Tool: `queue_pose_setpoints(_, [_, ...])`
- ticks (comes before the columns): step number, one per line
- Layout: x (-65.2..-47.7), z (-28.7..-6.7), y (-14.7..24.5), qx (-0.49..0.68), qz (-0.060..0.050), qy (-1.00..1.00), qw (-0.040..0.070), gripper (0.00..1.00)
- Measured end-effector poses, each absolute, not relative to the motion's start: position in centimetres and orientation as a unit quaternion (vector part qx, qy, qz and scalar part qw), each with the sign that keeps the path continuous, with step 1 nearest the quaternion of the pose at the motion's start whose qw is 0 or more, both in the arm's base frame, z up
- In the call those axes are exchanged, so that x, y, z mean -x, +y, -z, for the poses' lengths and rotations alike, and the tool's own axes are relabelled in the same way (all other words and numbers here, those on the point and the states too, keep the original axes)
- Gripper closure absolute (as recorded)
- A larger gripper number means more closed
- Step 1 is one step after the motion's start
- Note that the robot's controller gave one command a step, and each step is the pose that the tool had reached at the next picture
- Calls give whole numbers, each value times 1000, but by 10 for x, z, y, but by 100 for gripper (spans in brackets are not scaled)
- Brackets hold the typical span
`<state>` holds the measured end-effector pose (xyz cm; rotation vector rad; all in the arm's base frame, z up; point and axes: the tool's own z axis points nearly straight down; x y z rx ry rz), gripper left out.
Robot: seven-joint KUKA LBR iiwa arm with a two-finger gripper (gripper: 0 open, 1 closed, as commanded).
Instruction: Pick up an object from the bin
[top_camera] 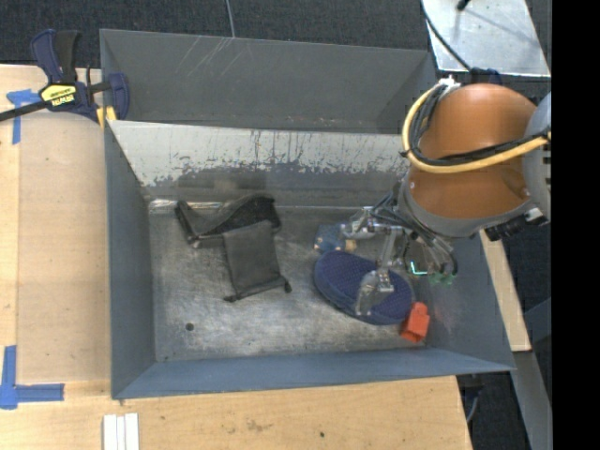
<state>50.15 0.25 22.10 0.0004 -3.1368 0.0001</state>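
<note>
Camera view from above: we see a grey metal bin (131, 251), and the arm's orange cover (469, 153) reaches in from the right. The gripper (379, 286) hangs low over the right half of a dark blue round pad (339, 279) on the bin floor. Whether it is spread or closed we cannot make out. A small orange-red block (415, 320) lies just beside the pad's lower right edge. Well to the left of the pad lies a black folded pouch (248, 251).
</note>
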Motion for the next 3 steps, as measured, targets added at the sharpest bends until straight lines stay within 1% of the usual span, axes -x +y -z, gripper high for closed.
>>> queue_pose_setpoints(1, [-514,-74,-16,108,3,-994,-12,0])
queue_pose_setpoints(2, [-520,-81,-18,109,2,-994,-23,100])
queue_pose_setpoints(3, [-521,-226,-20,77,0,-997,-6,100])
